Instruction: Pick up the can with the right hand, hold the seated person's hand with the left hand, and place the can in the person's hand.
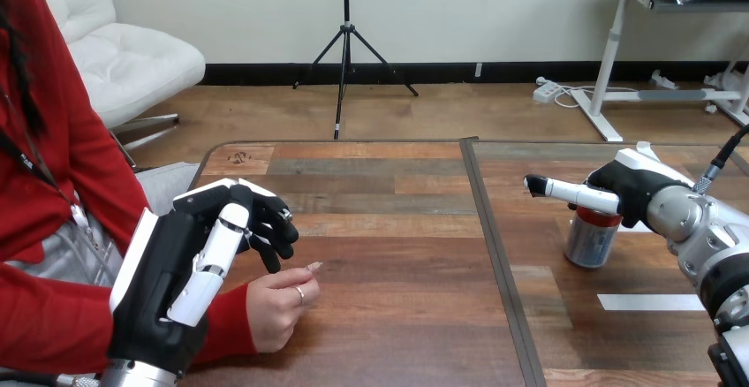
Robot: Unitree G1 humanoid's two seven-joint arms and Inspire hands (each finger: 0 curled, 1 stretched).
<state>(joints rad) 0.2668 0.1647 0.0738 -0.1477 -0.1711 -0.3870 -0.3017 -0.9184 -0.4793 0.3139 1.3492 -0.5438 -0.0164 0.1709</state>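
A silver can with a red top (pixel 593 240) stands upright on the right half of the table. My right hand (pixel 629 185) is closed around the can's top, coming in from the right, with a straight finger (pixel 565 192) reaching left past the can; the can is gripped. The person's hand (pixel 281 303) rests on the table at the lower left, loosely curled. My left hand (pixel 181 268) is raised just left of it and over the red sleeve. Its fingers (pixel 269 226) hang loosely bent above the person's hand, apart from it, holding nothing.
A dark seam (pixel 495 246) runs front to back down the middle of the wooden table. A white strip of tape (pixel 649 301) lies on the table in front of the can. The person sits at the left edge.
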